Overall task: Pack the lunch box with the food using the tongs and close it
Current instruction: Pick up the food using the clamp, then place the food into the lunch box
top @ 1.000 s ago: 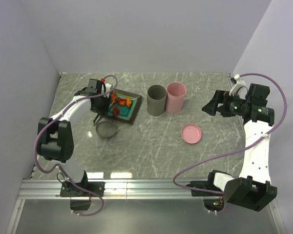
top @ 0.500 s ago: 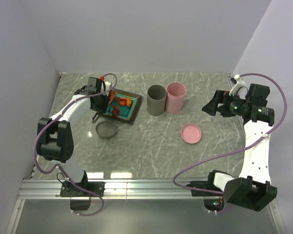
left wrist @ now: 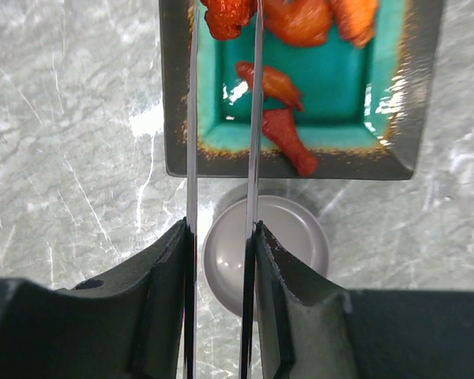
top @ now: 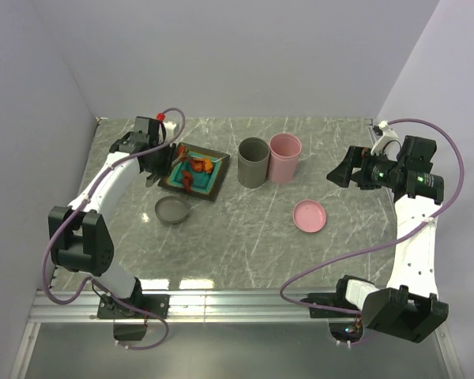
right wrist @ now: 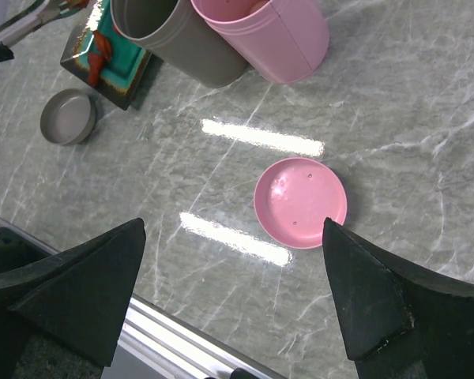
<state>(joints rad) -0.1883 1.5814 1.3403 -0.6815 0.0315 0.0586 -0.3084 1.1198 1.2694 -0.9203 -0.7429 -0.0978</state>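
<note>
My left gripper [left wrist: 221,233] is shut on the silver tongs [left wrist: 192,118], one thin arm pressed under each finger. The two arms run out over the square dark plate [left wrist: 174,95] with the teal centre. An orange-red chunk of food [left wrist: 225,16] lies between them at the top edge, where the tips pass out of view. More chunks [left wrist: 288,138] lie on the teal centre. From above, the left gripper [top: 156,154] hangs by the plate's left side [top: 209,189]. My right gripper [right wrist: 233,225] is open and empty, high over the table's right side.
A grey cylinder [top: 253,162] and a pink cylinder [top: 285,157] stand upright and open right of the plate. A grey lid [top: 172,209] lies in front of the plate, under the tongs [left wrist: 300,245]. A pink lid [top: 310,215] lies toward the right.
The left arm has risen, carrying the tongs with it. Its fingers have squeezed the tong arms closer together. The right arm has not moved.
</note>
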